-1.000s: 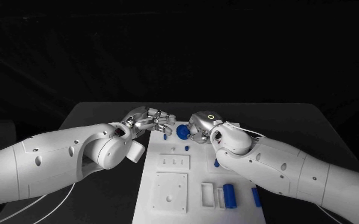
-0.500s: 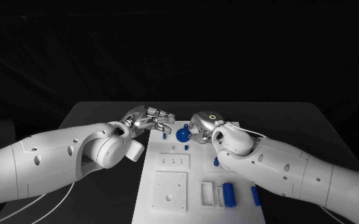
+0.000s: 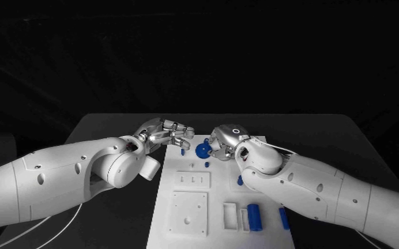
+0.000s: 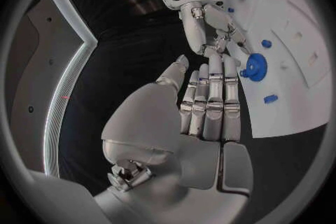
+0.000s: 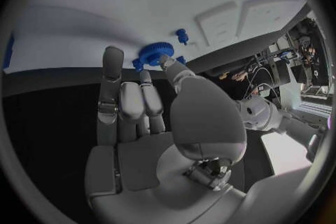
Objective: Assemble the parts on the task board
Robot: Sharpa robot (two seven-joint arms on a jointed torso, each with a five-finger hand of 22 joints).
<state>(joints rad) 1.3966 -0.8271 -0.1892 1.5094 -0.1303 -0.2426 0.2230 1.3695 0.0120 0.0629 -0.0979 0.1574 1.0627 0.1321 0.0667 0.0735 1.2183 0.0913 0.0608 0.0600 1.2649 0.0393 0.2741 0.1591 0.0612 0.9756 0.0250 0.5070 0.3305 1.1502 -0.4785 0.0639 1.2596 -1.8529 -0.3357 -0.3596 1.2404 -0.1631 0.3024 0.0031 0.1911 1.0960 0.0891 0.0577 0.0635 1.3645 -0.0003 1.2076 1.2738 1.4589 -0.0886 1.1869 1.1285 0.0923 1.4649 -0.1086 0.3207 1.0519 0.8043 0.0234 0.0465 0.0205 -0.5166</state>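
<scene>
The white task board (image 3: pixel 218 194) lies in the middle of the black table. At its far end a blue gear (image 3: pixel 202 150) sits just above the plate, and my right hand (image 3: pixel 223 140) pinches it between thumb and fingers; the gear (image 5: pixel 153 54) lies against that hand's fingertips. My left hand (image 3: pixel 168 134) hovers beside the board's far left corner, holding nothing. Its straight fingers (image 4: pixel 212 95) end just short of the gear (image 4: pixel 253 65). A short blue peg (image 3: pixel 183 151) stands close to the left hand and another small peg (image 3: pixel 207 164) behind the gear.
On the near half of the board are white blocks (image 3: pixel 192 180) (image 3: pixel 189 213), a white holder (image 3: pixel 231 215), a blue cylinder (image 3: pixel 255 217) and a blue bar (image 3: pixel 284 218). A small blue piece (image 3: pixel 240 180) lies by my right forearm.
My right hand has moved the gear only slightly. The left hand has hardly moved.
</scene>
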